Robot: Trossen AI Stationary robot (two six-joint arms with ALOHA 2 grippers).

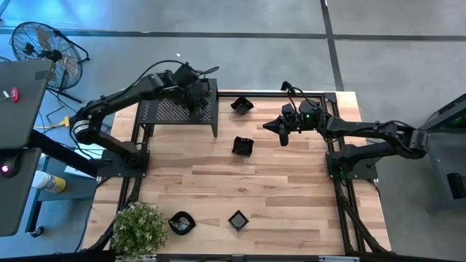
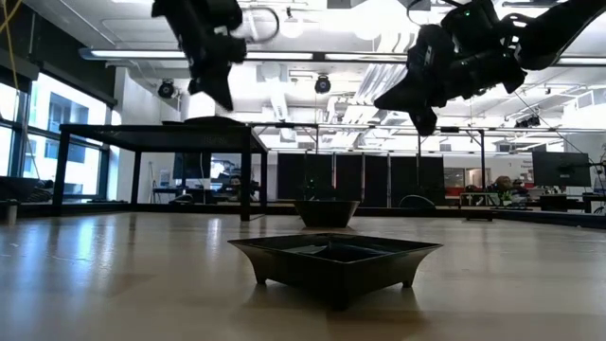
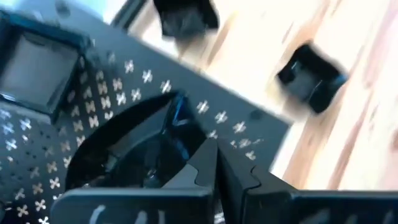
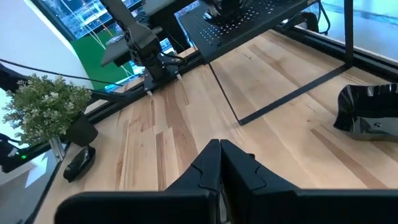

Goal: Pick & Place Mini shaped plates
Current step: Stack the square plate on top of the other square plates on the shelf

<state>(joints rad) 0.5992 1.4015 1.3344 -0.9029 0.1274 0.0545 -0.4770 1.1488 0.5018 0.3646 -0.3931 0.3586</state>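
Over the black perforated shelf [image 1: 164, 110] at the table's far left, my left gripper [image 1: 194, 96] is shut and empty above a round glossy black mini plate [image 3: 137, 152]. A square mini plate [image 3: 37, 62] lies on the shelf top. Two more mini plates [image 1: 242, 105] [image 1: 242, 146] rest on the wood beside the shelf, and two others [image 1: 181, 222] [image 1: 238, 220] near the front edge. My right gripper [image 1: 271, 126] hangs shut in the air right of the middle, holding nothing. My left gripper holds nothing between its two fingers [image 3: 205, 163], which slant down from above. The plate spreads out ahead of the fingers over the shelf top [image 3: 249, 124]. It lies on the shelf.
A potted plant [image 1: 138, 229] stands at the near left corner. The shelf's thin legs [image 4: 286, 93] stand on the wood. Bare wood lies between the shelf and the front plates. A floor fan [image 1: 44, 47] stands beyond the table's left side.
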